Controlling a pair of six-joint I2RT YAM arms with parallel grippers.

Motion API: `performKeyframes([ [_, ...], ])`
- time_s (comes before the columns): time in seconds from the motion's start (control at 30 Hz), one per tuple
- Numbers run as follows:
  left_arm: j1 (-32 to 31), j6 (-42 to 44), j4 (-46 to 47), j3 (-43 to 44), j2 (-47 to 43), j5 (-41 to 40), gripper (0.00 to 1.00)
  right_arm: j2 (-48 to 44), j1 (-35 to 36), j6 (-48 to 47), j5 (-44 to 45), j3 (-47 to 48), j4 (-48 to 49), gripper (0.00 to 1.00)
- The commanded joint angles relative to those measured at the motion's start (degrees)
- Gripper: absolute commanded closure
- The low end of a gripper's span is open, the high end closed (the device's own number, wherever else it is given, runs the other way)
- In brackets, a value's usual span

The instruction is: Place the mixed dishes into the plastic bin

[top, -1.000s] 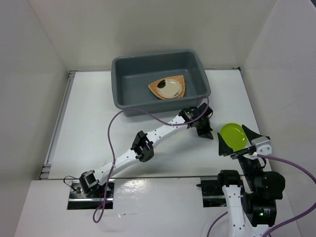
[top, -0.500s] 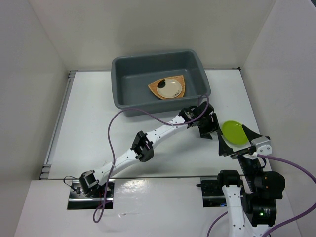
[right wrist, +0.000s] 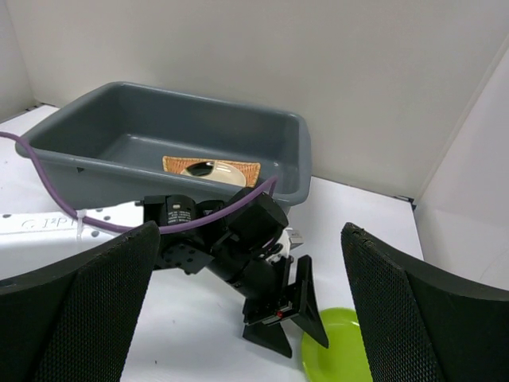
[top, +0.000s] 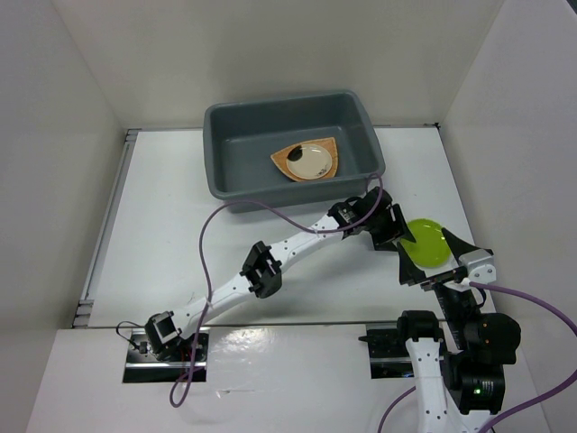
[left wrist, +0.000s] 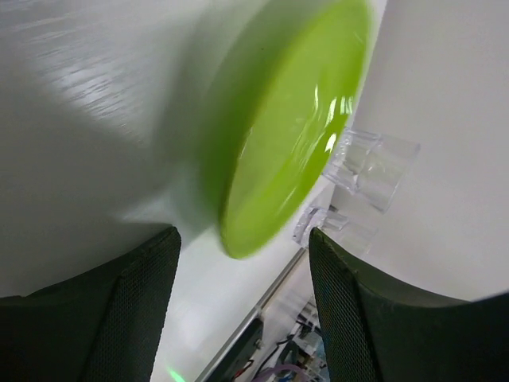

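With our left claw (top: 397,233) open at the edge of the green plate (top: 425,242), which lies on the table off the bin's (top: 261,135) near right corner, a shallow bite could slip off the thin rim. That would push the plate into the glass (left wrist: 370,167) just beyond it, farther from the bin. Our right claw (right wrist: 250,239) hangs wide open and empty on the plate's side away from the bin, high enough to stay clear, while the bin holds the fan plate (top: 281,161) with the cream plate (top: 312,161) on it.

Left arm (top: 270,257) stretched out low and long, left gripper (top: 393,229) just before the near right corner of the plastic bin (top: 221,176), fingers parted, right gripper (top: 431,255) farther from the bin, facing it, jaws spread wide.
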Motion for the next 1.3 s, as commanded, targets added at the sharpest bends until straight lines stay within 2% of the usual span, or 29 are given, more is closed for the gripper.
performKeyframes([
  [0.0,0.46,-3.25,6.05,0.61,3.03,0.72,0.27,-4.45,-0.42,0.44,-0.37,-0.05,1.47,0.01],
  [0.2,0.46,-4.83,9.75,0.61,3.65,3.1,0.27,-4.45,-0.42,0.44,-0.37,-0.05,1.47,0.01],
  [0.33,0.46,-4.84,10.46,0.61,3.65,4.41,0.37,-4.45,-0.42,0.44,-0.37,-0.05,1.47,0.01],
  [0.47,0.46,-4.84,10.46,0.61,3.65,4.41,0.61,-4.45,-0.42,0.44,-0.37,-0.05,1.47,0.01],
  [0.5,0.46,-4.31,10.46,0.61,3.65,4.41,0.73,-4.45,-0.42,0.44,-0.37,-0.05,1.47,0.01],
  [0.63,0.46,-3.79,9.23,0.61,3.65,3.89,0.95,-4.45,-0.42,0.44,-0.37,-0.05,1.47,0.01],
  [0.7,0.46,-3.78,7.83,0.61,3.65,3.28,1.0,-4.45,-0.42,0.44,-0.37,-0.05,1.47,0.01],
  [0.83,0.46,-2.3,4.58,0.61,3.65,0.82,1.0,-4.45,-0.42,0.44,-0.37,-0.05,1.47,0.01],
  [1.0,0.46,0.6,-1.93,0.61,-2.76,-6.03,1.0,-4.45,-0.42,0.44,-0.37,-0.05,1.47,0.01],
  [1.27,1.16,1.23,-1.23,0.61,-10.84,-8.15,1.0,-4.45,-0.42,0.44,-0.37,-0.05,1.47,0.01],
])
